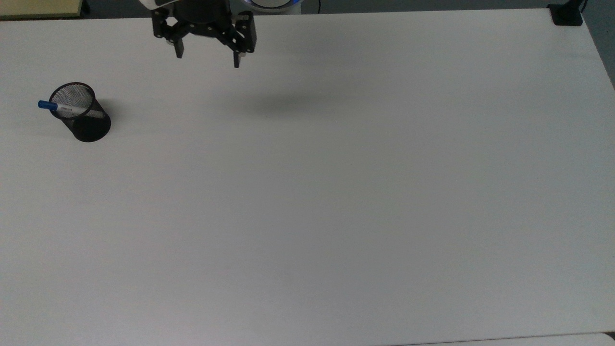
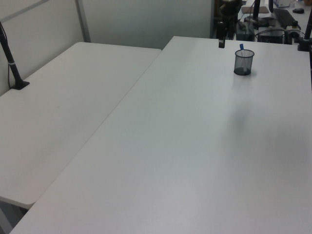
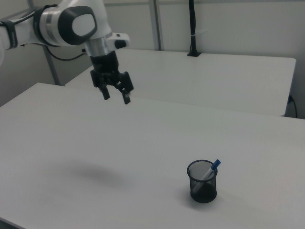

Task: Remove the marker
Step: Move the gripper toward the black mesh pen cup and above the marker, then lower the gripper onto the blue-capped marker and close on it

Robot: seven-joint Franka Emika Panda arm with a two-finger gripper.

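A white marker (image 1: 69, 109) with a blue cap leans inside a black mesh cup (image 1: 86, 120) at the top view's left, its cap sticking out over the rim. The right view has the marker (image 3: 208, 171) poking from the cup (image 3: 203, 183) at the lower right. In the left view the cup (image 2: 243, 62) stands far back with the blue cap (image 2: 241, 47) above its rim. My gripper (image 1: 207, 57) hangs open and empty high over the table's far edge, well to the right of the cup in the top view; the gripper (image 3: 116, 95) sits upper left in the right view.
The white table (image 1: 336, 192) stretches wide around the cup. A second white table (image 2: 58, 107) adjoins it on the left view's left. A black clamp base (image 1: 567, 14) sits at the top view's far right corner, and a black pole (image 3: 192, 28) stands behind in the right view.
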